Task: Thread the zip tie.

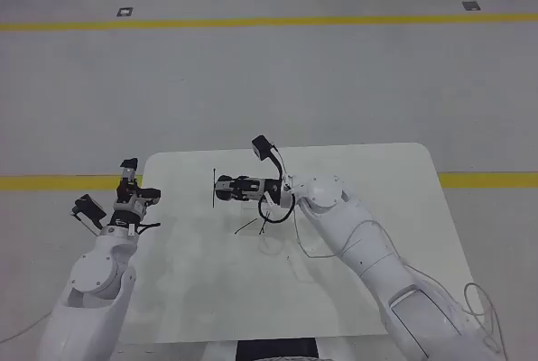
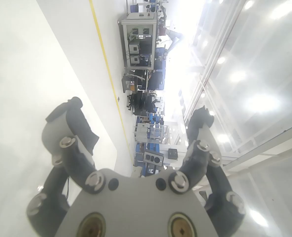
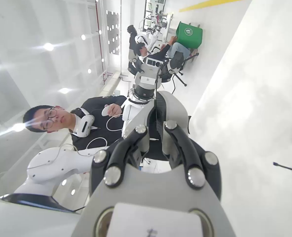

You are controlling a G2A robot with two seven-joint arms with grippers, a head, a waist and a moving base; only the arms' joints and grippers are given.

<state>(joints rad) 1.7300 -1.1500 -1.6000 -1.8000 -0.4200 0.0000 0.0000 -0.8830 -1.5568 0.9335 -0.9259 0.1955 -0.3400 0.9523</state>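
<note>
Pinching the zip tie [image 1: 213, 183], the right gripper [image 1: 217, 189] faces the gaping left gripper [image 2: 138, 109].

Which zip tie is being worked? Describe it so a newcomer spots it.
On the white rounded table, find the right gripper near the middle. The thin black zip tie is pinched crosswise at its tip; the loose black zip ties lie on the table nearer the robot, untouched.
</note>
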